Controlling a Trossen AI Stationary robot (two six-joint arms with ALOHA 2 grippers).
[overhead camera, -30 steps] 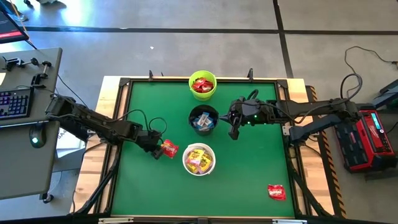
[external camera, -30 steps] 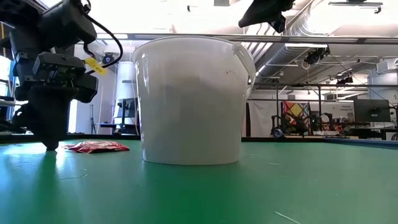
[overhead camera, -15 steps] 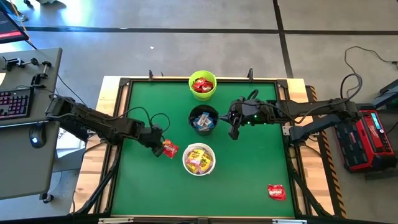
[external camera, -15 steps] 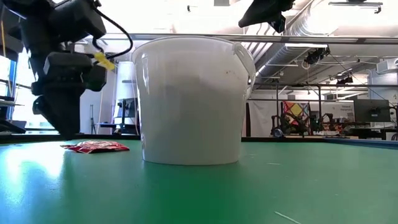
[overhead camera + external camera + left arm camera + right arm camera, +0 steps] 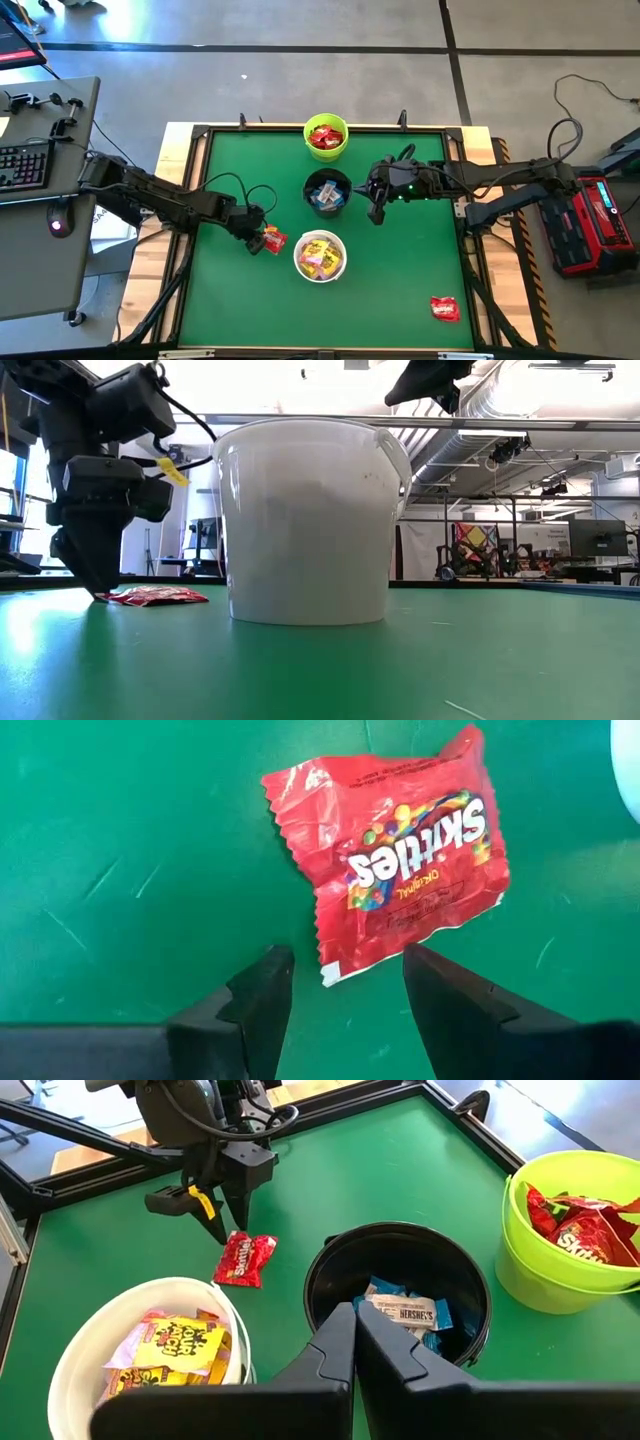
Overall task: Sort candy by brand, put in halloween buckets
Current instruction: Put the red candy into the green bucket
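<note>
A red candy packet (image 5: pixel 400 850) lies flat on the green table (image 5: pixel 400 280), left of the white bucket (image 5: pixel 320 256). My left gripper (image 5: pixel 345 990) points down at it, open, with a fingertip on either side of the packet's near corner (image 5: pixel 327 975). In the low view the gripper's tips (image 5: pixel 100 592) are down at the table by the packet's end (image 5: pixel 120 597). My right gripper (image 5: pixel 355 1330) hangs shut and holding nothing above the table, right of the black bucket (image 5: pixel 327 192). The lime green bucket (image 5: pixel 326 136) stands at the far edge. My left gripper comes from above, slanting down, its open fingers (image 5: pixel 255 995) astride the red packet's corner (image 5: pixel 330 965). Whether a finger touches the packet, I cannot tell. The packet lies flat on the table.
The white bucket (image 5: pixel 150 1350) holds yellow packets, the black bucket (image 5: pixel 400 1300) blue-and-white ones, the green bucket (image 5: pixel 570 1220) red ones. Another red packet (image 5: pixel 444 308) lies near the table's front right corner. A dark frame (image 5: pixel 480 300) runs round the table.
My left gripper has moved a little toward the red packet and the white bucket, rolling about its own axis, and its tips now stand at the packet's end. The packet has stayed where it was.
</note>
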